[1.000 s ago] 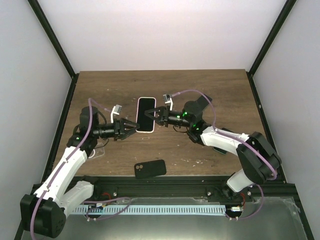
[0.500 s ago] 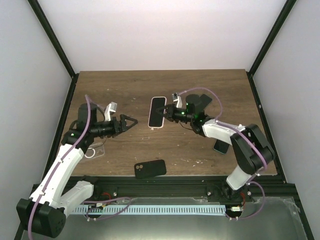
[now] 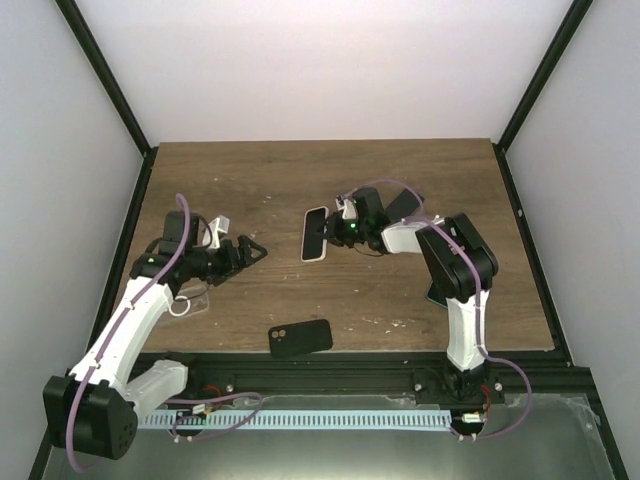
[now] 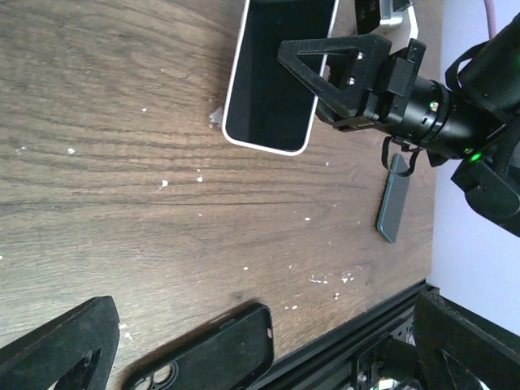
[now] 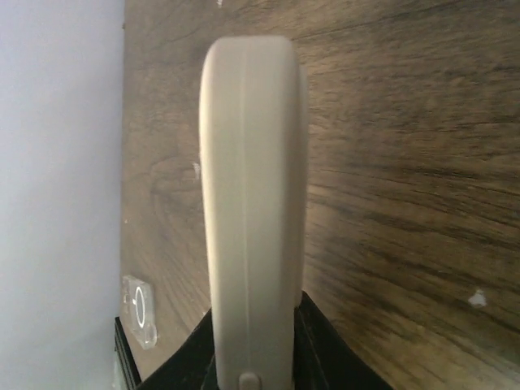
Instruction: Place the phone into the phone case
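**A:** Where's the phone (image 3: 313,238) being kept?

**B:** It's pinched across its 2 faces by the right gripper (image 3: 333,231), tilted over the middle of the table (image 3: 240,175), well apart from the case (image 3: 300,337) near the front edge. The left gripper (image 3: 247,251) is spread, nothing held.

**A:** Handling?

**B:** Likely rigid, slick, breakable glass; the side edges are better gripped.

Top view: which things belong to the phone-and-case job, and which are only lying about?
For the job:
phone, held in the right fingers
black case

Lying about:
grey slab
clear piece
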Available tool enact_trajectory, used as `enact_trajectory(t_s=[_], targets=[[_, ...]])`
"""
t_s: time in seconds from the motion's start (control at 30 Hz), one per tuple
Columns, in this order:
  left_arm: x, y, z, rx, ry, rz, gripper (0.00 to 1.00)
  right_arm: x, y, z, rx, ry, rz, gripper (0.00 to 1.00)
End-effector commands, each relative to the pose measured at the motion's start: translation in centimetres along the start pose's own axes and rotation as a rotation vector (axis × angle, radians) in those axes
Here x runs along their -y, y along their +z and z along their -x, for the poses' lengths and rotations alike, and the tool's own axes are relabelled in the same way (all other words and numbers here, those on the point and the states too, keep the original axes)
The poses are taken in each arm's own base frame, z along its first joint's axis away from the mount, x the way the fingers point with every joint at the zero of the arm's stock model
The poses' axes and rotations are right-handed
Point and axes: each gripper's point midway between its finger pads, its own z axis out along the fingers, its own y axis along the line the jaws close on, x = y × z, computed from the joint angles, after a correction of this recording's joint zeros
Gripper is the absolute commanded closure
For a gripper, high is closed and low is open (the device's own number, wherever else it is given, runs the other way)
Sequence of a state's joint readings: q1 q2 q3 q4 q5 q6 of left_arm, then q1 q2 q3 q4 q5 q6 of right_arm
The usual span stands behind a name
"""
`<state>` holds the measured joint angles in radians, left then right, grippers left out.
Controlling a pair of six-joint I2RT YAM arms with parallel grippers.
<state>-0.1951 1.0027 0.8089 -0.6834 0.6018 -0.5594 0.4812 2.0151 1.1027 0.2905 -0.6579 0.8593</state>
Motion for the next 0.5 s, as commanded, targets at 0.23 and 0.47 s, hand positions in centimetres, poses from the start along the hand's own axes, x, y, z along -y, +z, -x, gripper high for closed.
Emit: enact_trajectory(t_s=[0.23,0.47], targets=[[-4.0,0.7,0.0,0.01,-0.121,0.141,0.0,0.8,0.9,1.4,0.008,-0.031,-0.04,0.73],[-5.6,-0.5,0.8,0.112,-0.172,0.239,0.0,1.2,-0.3,1.6,0.019,-0.038,-0.095,0.45]])
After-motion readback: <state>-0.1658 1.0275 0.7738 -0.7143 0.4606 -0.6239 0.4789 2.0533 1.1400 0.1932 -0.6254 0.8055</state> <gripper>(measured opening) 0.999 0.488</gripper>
